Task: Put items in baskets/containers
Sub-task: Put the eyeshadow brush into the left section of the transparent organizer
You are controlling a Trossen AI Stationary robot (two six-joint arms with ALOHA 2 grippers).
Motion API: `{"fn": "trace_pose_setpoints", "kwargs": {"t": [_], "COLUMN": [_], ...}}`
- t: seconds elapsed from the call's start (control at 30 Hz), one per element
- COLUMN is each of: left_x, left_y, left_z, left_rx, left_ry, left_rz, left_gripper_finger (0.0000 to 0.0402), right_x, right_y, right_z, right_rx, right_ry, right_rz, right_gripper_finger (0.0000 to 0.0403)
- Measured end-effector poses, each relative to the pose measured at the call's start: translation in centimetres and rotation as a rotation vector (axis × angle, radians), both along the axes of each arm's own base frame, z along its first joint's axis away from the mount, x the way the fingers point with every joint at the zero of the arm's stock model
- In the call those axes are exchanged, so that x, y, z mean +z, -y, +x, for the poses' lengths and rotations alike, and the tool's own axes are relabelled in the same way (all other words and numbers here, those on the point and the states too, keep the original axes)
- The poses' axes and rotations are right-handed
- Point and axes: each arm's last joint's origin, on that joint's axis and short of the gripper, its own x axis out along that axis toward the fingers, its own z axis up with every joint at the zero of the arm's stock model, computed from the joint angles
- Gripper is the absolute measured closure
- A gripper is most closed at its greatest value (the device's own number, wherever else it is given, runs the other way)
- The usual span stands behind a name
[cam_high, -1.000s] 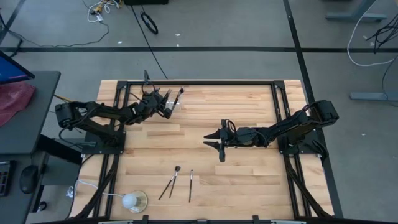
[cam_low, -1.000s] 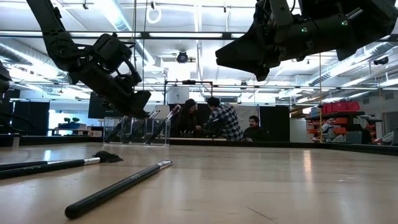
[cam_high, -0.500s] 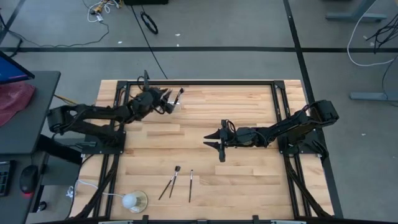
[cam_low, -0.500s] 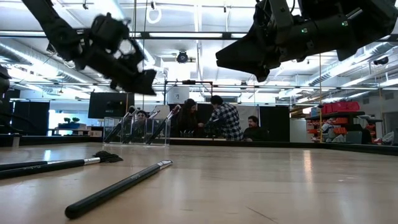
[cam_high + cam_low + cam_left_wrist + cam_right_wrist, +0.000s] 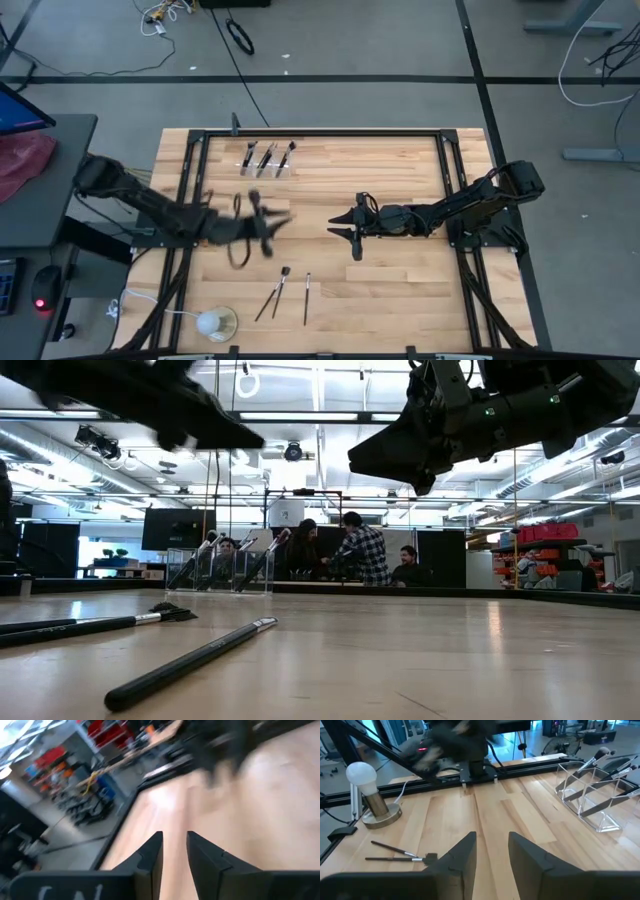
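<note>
Taking the clear plastic holder (image 5: pixel 266 160) at the table's far edge as the landmark: nearest the front edge, well apart from it, 3 makeup brushes (image 5: pixel 283 292) lie loose on the wood, beside a white ball lamp (image 5: pixel 211 322). Between them and the holder, the left gripper (image 5: pixel 262 224) hangs blurred, fingers slightly parted, holding nothing. The right gripper (image 5: pixel 352 228) hovers mid-table, jaws parted, empty. In the holder, 3 brushes (image 5: pixel 268 155) lean.

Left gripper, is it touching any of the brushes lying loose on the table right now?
Apart. The high view shows the left gripper over bare wood, a plain strip of table between it and the loose brushes nearer the front edge.
</note>
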Motion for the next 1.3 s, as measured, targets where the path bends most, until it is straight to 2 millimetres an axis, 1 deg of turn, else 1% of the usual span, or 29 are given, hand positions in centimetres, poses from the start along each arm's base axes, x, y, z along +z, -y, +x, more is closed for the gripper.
{"fn": "trace_pose_setpoints", "kwargs": {"t": [0.13,0.23,0.33,0.43,0.5,0.6,0.73,0.8,0.93,1.03,1.3], "left_x": [-1.0,-1.7,-3.0,-4.1,-4.8,-5.6,-6.5,-6.7,-6.8,-7.1,-10.1], "left_y": [5.1,8.4,11.0,12.7,13.3,13.7,13.6,13.6,13.6,13.7,14.3], "left_z": [-1.3,-1.7,-1.7,-1.4,-1.3,-1.5,-2.1,-2.3,-2.4,-2.3,-1.8], "left_rx": [-0.074,-0.109,-0.109,-0.081,-0.056,-0.029,0.029,0.055,0.071,0.073,0.095], "left_ry": [-0.003,-0.009,-0.070,-0.115,-0.153,-0.232,-0.331,-0.360,-0.363,-0.363,-0.432], "left_rz": [-0.020,-0.042,-0.036,-0.122,-0.209,-0.372,-0.581,-0.656,-0.709,-0.710,-0.709], "left_gripper_finger": [0.0288,0.0262,0.0230,0.0199,0.0181,0.0161,0.0153,0.0154,0.0159,0.0160,0.0161], "right_x": [0.0,0.0,0.1,0.1,0.1,0.1,0.1,0.1,0.1,0.1,0.1], "right_y": [0.0,0.0,0.0,0.0,0.0,0.0,0.0,0.0,0.0,0.0,0.0], "right_z": [0.0,0.0,0.0,0.0,0.0,0.0,0.0,0.0,0.0,0.0,0.0], "right_rx": [0.000,0.000,0.000,0.000,0.000,-0.001,0.000,0.000,0.003,0.004,0.004], "right_ry": [0.003,0.004,0.007,0.007,0.007,0.007,0.006,0.007,0.006,0.005,0.004], "right_rz": [0.001,0.001,0.001,0.001,0.001,0.001,0.001,-0.001,-0.014,-0.020,-0.022], "right_gripper_finger": [0.0289,0.0289,0.0289,0.0289,0.0289,0.0289,0.0289,0.0289,0.0289,0.0289,0.0289]}}
